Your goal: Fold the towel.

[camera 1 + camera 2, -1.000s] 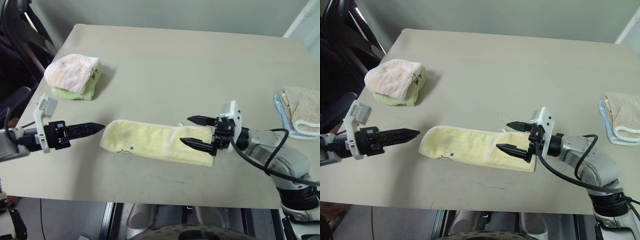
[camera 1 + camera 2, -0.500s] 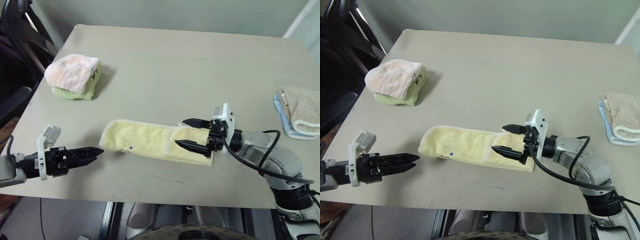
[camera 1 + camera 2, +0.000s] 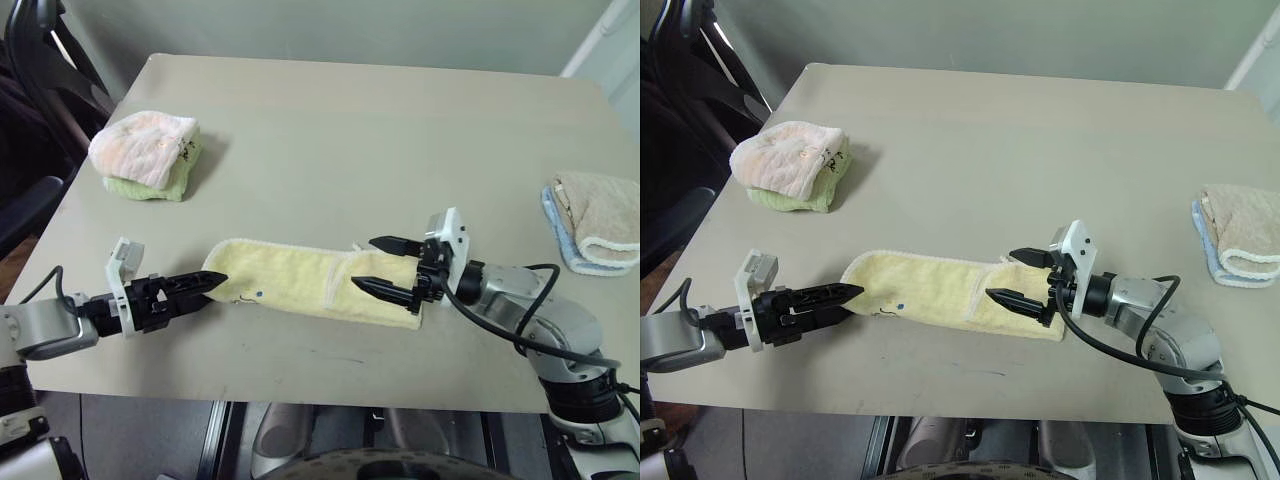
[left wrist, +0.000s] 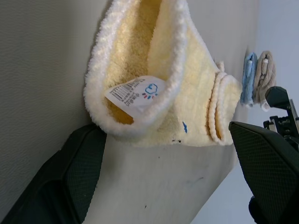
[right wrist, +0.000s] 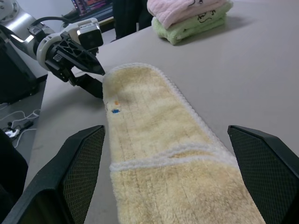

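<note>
While our left gripper [image 3: 208,284] and right gripper [image 3: 379,266] gape empty at the towel [image 3: 300,283] ends, folded stacks upper left [image 3: 146,152] and right [image 3: 595,220] leave the table [image 3: 350,140] beyond the towel bare.

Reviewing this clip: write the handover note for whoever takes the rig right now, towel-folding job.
Left tool: open, at the towel's left end, gripping nothing yet.
Right tool: open, fingers straddling the towel's right end, not closed on it.
Towel: pale yellow, lying as a long strip across the table between the grippers; its right end is already doubled over, a stitched edge crossing the strip there. Its label shows at the left end.
Done: lengthwise fold, it seems. Left: grip the ends and fold the strip shorter.
Two other folded towel piles sit at far left and far right; leave them.
</note>
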